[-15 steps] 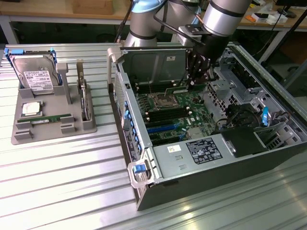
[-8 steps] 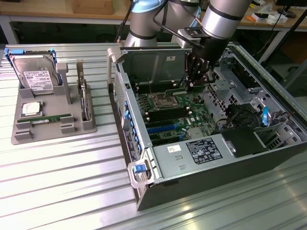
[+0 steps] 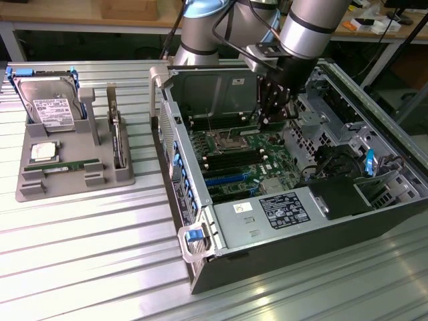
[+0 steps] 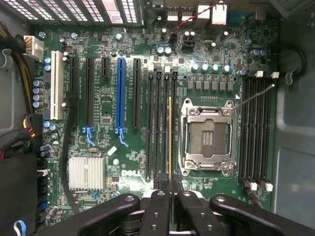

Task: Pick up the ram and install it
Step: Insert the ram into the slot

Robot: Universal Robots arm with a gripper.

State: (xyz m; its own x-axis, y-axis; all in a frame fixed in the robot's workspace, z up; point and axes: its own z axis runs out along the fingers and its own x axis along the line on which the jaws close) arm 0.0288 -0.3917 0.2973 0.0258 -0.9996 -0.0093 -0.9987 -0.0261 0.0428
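My gripper [image 3: 273, 115] is inside the open computer case, low over the motherboard [image 3: 234, 157]. In the wrist view the gripper [image 4: 170, 195] is shut on the ram [image 4: 170, 142], which shows edge-on as a thin gold-edged line between the black fingers [image 4: 157, 209]. The stick hangs lengthwise over the bank of black memory slots [image 4: 158, 128], right beside the empty processor socket [image 4: 206, 135]. I cannot tell whether its lower edge touches a slot. In the exterior view the ram [image 3: 251, 127] is a short green strip under the fingers.
A second bank of memory slots [image 4: 256, 128] lies on the socket's other side. A blue expansion slot [image 4: 121, 93] and a silver heat sink [image 4: 87, 173] sit further along the board. On the exterior view's left, a grey tray [image 3: 73, 177] holds a hard drive [image 3: 50, 100], a square chip [image 3: 43, 152] and another green stick [image 3: 67, 165].
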